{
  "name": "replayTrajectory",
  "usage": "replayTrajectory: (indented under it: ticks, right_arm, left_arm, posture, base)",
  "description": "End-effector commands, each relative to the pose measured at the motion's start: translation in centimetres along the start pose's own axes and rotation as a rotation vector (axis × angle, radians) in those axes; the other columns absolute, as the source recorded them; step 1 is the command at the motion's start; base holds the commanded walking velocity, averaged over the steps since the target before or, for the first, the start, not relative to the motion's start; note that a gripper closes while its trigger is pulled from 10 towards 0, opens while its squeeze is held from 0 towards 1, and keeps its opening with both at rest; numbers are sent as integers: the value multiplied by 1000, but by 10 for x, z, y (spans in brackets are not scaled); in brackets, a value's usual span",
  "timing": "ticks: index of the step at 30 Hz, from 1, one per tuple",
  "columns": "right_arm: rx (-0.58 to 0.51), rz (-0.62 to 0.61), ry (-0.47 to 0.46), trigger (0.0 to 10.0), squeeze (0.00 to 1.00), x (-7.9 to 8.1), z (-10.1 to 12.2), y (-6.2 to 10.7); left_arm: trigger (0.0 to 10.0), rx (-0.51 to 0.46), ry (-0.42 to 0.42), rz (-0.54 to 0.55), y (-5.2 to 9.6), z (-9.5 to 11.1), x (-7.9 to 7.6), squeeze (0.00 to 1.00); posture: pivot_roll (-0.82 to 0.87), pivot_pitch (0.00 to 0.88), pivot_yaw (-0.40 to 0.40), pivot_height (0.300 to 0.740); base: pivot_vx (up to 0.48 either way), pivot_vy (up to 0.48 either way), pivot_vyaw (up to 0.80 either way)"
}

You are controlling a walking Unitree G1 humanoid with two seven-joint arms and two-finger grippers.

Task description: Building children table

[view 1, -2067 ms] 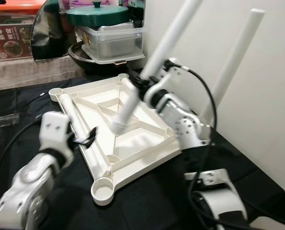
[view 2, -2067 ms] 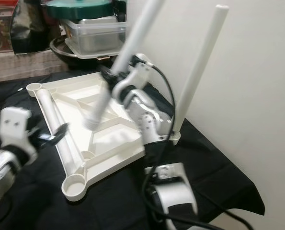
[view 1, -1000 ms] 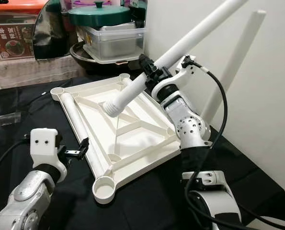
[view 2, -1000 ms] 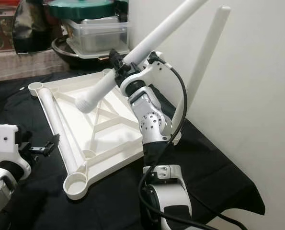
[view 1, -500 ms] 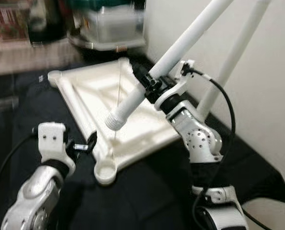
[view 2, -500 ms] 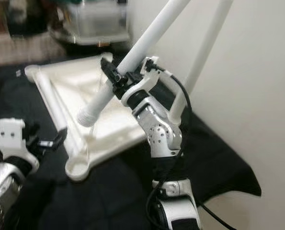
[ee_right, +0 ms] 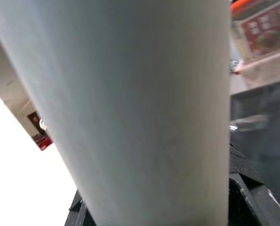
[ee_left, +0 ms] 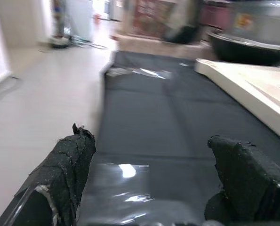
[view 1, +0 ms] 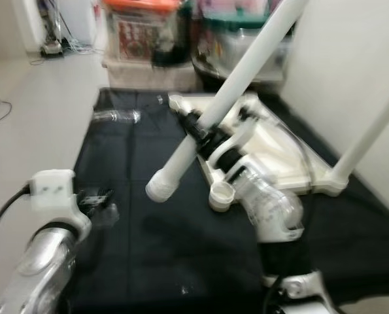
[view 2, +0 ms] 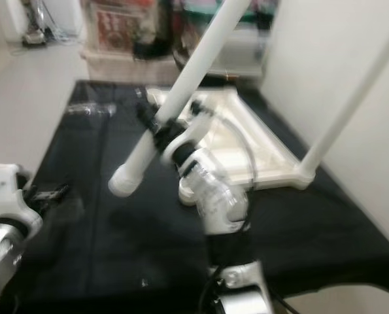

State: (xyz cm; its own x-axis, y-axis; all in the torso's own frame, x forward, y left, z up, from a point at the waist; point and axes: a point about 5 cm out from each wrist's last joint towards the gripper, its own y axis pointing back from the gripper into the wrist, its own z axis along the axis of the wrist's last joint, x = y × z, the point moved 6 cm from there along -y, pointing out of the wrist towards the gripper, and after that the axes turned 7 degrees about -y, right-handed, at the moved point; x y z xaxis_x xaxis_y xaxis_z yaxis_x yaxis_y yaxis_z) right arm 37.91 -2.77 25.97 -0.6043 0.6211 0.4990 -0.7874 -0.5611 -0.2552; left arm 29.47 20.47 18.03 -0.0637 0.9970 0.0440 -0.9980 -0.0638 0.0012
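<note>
The right hand (view 1: 201,133) pinches a white table leg (view 1: 233,82), tilted above the black table (view 1: 148,242). The upturned tabletop (view 1: 272,147) lies far right, storage boxes (view 1: 142,33) behind. The left hand (ee_left: 151,188), spread, hovers near left.

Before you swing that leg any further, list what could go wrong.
1. The right gripper clamps the long white table leg near its lower part; the long upper end could swing into the wall or the storage boxes.
2. The leg's threaded end hangs over the black cloth, away from the tabletop's corner socket, so it may miss.
3. The views are blurred, so aiming may be unreliable.
</note>
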Motion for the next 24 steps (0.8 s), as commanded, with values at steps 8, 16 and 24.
replayTrajectory:
  ticks: [8, 16, 24]
  right_arm:
    - [-36, -53, 83, 10000, 0, -13, 8, 5]
    - [-26, -56, 208, 10000, 0, -15, 2, 6]
    - [-10, -51, 236, 10000, 0, -17, -2, 6]
  left_arm:
    - [10000, -60, -195, 8, -4, 5, -7, 0]
    - [10000, -72, -107, -42, -4, 1, -16, 0]
    - [10000, -78, -103, -34, -8, -3, -18, 0]
  posture:
    - [83, 0, -71, 740]
    - [78, 0, -77, 740]
    - [75, 0, -80, 740]
  base:
    - [0, 0, 0]
    - [0, -294, 0]
    - [0, -240, 0]
